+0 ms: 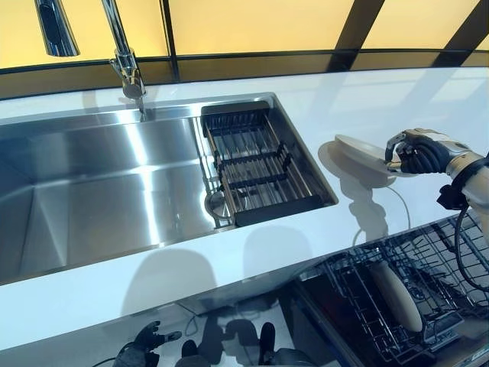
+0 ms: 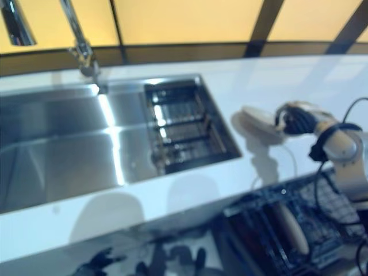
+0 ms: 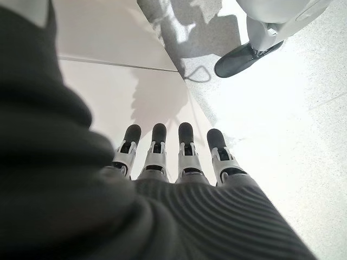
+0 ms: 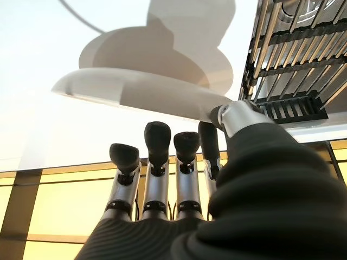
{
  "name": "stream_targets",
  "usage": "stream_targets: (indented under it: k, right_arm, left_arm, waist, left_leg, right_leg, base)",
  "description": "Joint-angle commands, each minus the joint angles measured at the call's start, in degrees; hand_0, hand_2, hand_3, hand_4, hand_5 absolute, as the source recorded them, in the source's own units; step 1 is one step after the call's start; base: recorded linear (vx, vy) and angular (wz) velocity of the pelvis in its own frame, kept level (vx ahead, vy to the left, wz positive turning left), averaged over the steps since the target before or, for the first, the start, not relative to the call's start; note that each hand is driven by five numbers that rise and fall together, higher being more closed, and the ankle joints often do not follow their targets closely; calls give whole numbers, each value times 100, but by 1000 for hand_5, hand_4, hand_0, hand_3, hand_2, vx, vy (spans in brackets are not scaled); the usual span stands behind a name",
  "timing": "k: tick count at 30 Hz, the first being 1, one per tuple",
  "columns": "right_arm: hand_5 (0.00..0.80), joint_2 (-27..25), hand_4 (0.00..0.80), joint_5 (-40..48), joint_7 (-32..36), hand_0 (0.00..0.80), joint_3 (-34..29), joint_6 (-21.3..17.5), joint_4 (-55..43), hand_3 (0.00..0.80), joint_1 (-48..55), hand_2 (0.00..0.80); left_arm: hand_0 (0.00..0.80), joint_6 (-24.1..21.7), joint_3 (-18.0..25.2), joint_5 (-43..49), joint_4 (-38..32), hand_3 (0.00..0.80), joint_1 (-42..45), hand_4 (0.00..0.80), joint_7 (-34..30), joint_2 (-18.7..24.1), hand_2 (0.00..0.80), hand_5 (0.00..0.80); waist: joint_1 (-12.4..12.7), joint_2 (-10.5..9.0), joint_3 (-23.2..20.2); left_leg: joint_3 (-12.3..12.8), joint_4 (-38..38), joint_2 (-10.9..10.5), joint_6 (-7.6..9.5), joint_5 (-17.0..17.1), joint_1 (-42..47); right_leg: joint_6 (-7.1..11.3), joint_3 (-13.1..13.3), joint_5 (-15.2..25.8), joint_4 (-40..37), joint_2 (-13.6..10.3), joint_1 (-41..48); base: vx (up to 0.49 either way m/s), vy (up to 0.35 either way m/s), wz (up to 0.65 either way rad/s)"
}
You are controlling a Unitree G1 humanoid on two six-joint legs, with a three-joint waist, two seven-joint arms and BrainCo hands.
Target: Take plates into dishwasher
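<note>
While one plate (image 1: 397, 294) already stands on edge in the dishwasher rack (image 1: 359, 306) at the lower right of the frame, I have a second, white plate (image 1: 361, 154) pinched by its rim in my right hand (image 1: 419, 155), thumb on one face and fingers curled against the other, held just over the white table (image 1: 321, 99) at the right of the frame. So I judge the task partly done: one plate loaded, this one lifted and yet to be carried down to the rack and slotted between the tines. I see no further plates on the table.

The steel sink (image 1: 99, 183) fills the left and middle of the frame and looks bare, apart from a dark drying rack (image 1: 256, 164) set into its right end, which holds nothing. The tap (image 1: 126, 65) rises at the upper left.

My left hand (image 3: 179, 157) hangs low at the bottom left, fingers straight, holding nothing.
</note>
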Motion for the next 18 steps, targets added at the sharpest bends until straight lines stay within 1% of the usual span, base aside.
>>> stream_targets:
  k: [1, 9, 14, 18]
  right_arm:
    - [800, -216, 800, 130, -136, 800, -189, -134, -178, 800, -218, 800]
    - [800, 57, 800, -78, 282, 800, 51, -100, -185, 800, -30, 800]
    - [800, 402, 800, -384, 444, 800, 394, -142, 14, 800, -24, 800]
    - [800, 568, 800, -588, 537, 800, 668, -194, 227, 800, -110, 800]
  left_arm:
    - [0, -132, 5, 187, 305, 0, -143, 0, 59, 41, 0, 0]
    - [0, -108, 10, 201, 263, 0, -159, 0, 52, 52, 0, 0]
    - [0, -52, -47, 191, 223, 0, -243, 0, 67, 75, 0, 0]
    - [0, -48, -65, 160, 220, 0, -305, 0, 45, 99, 0, 0]
  waist:
    - [-37, -194, -229]
    - [-11, -196, -192]
    - [31, -182, -84]
    - [58, -155, -20]
  left_leg:
    - [-258, -20, -86, 239, 80, -199]
    - [-278, -20, -76, 238, 92, -222]
    - [-316, -20, -86, 258, 105, -242]
    - [-350, -20, -102, 267, 116, -269]
  right_leg:
    - [288, -257, -398, 285, -144, 373]
    - [292, -276, -405, 319, -155, 347]
    - [288, -288, -395, 346, -161, 315]
    - [286, -282, -387, 349, -162, 291]
  base:
    - [0, 0, 0]
    - [0, 0, 0]
    - [0, 0, 0]
    - [0, 0, 0]
